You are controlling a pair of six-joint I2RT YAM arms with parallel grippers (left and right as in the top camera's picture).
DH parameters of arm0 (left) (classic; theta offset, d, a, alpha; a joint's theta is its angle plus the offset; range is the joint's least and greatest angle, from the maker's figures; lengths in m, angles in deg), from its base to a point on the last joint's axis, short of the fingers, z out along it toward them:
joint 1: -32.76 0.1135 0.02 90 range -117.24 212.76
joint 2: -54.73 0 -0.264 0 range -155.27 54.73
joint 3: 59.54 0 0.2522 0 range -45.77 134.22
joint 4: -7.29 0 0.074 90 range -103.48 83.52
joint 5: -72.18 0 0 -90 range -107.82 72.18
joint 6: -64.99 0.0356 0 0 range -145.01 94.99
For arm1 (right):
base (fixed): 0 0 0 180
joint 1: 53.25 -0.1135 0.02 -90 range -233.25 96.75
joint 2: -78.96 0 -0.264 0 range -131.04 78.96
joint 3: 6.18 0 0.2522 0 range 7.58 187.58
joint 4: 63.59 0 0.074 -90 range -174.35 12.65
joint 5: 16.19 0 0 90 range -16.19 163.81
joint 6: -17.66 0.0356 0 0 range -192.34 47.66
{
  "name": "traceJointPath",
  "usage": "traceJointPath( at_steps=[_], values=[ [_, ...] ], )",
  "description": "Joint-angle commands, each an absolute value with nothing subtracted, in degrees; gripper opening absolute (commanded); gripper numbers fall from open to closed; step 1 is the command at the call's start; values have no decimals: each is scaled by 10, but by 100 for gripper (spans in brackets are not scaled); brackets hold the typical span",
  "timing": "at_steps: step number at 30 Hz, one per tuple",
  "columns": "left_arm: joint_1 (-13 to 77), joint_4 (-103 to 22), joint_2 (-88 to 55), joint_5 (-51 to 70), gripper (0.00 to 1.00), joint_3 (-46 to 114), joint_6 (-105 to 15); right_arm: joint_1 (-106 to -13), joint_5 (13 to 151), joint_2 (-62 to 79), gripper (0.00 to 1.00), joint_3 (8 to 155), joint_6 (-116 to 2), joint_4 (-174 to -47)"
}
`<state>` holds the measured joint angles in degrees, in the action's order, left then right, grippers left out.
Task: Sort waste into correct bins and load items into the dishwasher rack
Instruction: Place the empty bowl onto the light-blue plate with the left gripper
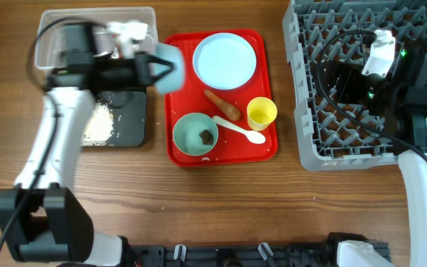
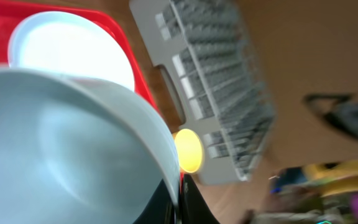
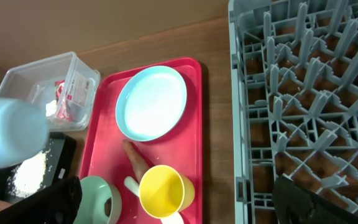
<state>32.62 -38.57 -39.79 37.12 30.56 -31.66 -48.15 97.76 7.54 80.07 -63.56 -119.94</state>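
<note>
Our left gripper (image 1: 154,71) is clamped on the rim of the pale blue bowl (image 1: 170,65). We judge the bowl light, rigid and slick. The thin edge between our jaws is the only handhold and may slip if tilted.

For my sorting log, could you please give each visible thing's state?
left gripper: shut on pale blue bowl.
pale blue bowl: lifted, empty.
right gripper: open, above dishwasher rack.
dishwasher rack: no dishes visible.
mint-green bowl: upright, holds dark lump.
yellow cup: upright, empty.
black tray: holds rice.
clear tub: holds wrapper.
</note>
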Motion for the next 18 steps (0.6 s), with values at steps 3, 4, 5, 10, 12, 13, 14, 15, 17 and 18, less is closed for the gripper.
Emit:
traceJointPath(
  at_steps=[3, 4, 5, 10, 12, 13, 14, 15, 17, 18],
  values=[
    [112, -295, -430, -66, 4, 311, -222, -485, 976, 71, 100, 811, -632, -1199],
    [79, -274, -447, -120, 4, 311, -183, -485, 976, 71, 100, 811, -632, -1200],
    [49, -249, -467, -175, 4, 311, -142, -485, 976, 71, 100, 811, -632, -1202],
    [7, -168, -568, -250, 4, 311, -87, -485, 976, 71, 100, 811, -632, -1215],
    [8, -128, -611, -250, 4, 311, -87, -485, 976, 71, 100, 811, -632, -1216],
    [8, -112, -623, -250, 4, 311, -87, -485, 976, 71, 100, 811, -633, -1216],
    [8, -98, -631, -250, 4, 311, -87, -485, 975, 71, 100, 811, -633, -1216],
    [8, -87, -634, -250, 4, 311, -87, -485, 975, 71, 100, 811, -633, -1216],
    [8, -70, -634, -250, 4, 311, -87, -485, 976, 71, 100, 811, -633, -1216],
    [8, -66, -634, -250, 4, 311, -87, -485, 975, 71, 100, 811, -633, -1215]
  ],
)
